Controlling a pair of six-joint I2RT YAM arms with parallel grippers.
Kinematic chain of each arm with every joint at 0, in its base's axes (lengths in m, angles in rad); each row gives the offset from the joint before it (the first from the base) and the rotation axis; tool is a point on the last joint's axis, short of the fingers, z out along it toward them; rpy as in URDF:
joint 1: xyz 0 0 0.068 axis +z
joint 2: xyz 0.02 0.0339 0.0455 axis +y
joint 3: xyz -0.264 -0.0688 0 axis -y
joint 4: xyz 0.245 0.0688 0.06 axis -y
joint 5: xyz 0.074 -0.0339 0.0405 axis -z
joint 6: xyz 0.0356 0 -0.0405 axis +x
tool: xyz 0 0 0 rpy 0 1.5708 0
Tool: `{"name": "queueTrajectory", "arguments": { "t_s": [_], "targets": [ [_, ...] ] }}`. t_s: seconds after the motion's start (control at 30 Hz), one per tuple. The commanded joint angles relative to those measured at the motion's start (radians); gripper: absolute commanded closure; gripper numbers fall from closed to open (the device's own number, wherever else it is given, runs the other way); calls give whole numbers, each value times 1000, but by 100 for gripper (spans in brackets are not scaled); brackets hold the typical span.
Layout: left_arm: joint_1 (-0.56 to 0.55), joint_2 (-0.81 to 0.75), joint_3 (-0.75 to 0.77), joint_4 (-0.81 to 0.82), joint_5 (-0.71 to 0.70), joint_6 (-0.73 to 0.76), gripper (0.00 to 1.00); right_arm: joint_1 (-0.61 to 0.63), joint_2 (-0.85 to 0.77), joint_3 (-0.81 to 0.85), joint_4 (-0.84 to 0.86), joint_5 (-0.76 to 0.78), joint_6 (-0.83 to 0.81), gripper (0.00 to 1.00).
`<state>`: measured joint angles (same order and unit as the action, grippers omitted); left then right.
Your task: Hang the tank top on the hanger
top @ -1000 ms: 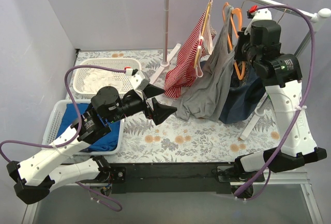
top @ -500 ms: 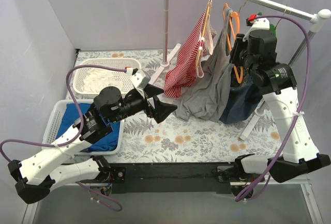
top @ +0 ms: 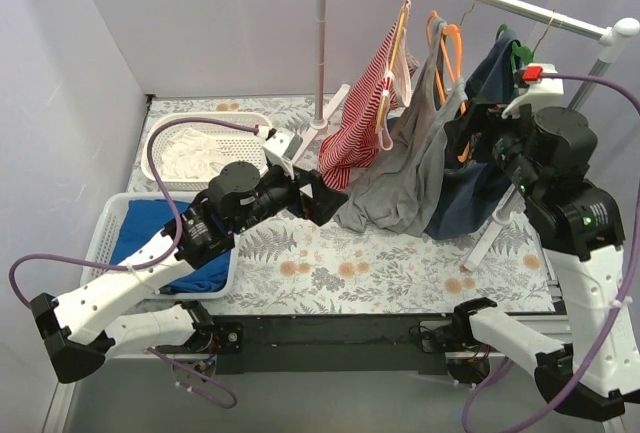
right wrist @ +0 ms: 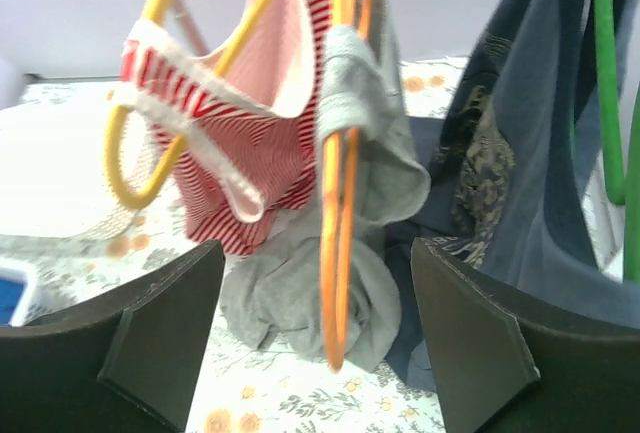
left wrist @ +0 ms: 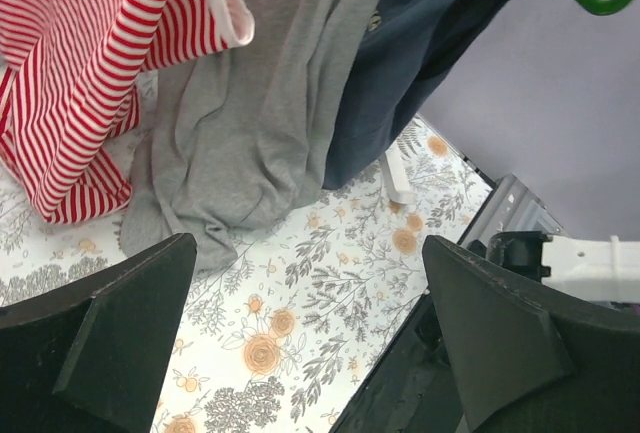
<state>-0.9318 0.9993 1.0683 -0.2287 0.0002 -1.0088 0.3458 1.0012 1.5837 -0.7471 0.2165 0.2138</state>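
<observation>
The grey tank top [top: 408, 168] hangs by its strap from the orange hanger [top: 447, 41] on the rail, and its lower part lies bunched on the floral table. In the right wrist view the strap [right wrist: 352, 88] is draped over the orange hanger [right wrist: 333, 213]. My right gripper [top: 463, 133] stands open just right of the hanger, holding nothing [right wrist: 318, 253]. My left gripper [top: 322, 198] is open and empty, well above the tank top's hem [left wrist: 310, 243]. The grey fabric [left wrist: 250, 103] shows above its fingers.
A red-and-white striped top [top: 360, 123] on a yellow hanger hangs left of the tank top. A navy shirt [top: 492, 93] on a green hanger [right wrist: 608, 83] hangs right of it. The rack pole [top: 321, 43] stands behind. A white basket [top: 205, 148] and a basket with blue cloth [top: 150, 243] sit at the left.
My right gripper has opened, let go of the orange hanger and drawn back. The left gripper has moved slightly down, toward the grey hem.
</observation>
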Motion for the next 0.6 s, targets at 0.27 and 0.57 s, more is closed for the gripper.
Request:
{"name": "queueTrajectory", "arguments": {
  "t_s": [0.27,0.57],
  "targets": [
    [-1,12,-65,-64,-181,-166,2,-5,-160,-221,199,-718,15,12],
    [-2,-63,-183,-130,-284,-309,2,97,-240,-629,462,-685,82,6]
  ]
}}
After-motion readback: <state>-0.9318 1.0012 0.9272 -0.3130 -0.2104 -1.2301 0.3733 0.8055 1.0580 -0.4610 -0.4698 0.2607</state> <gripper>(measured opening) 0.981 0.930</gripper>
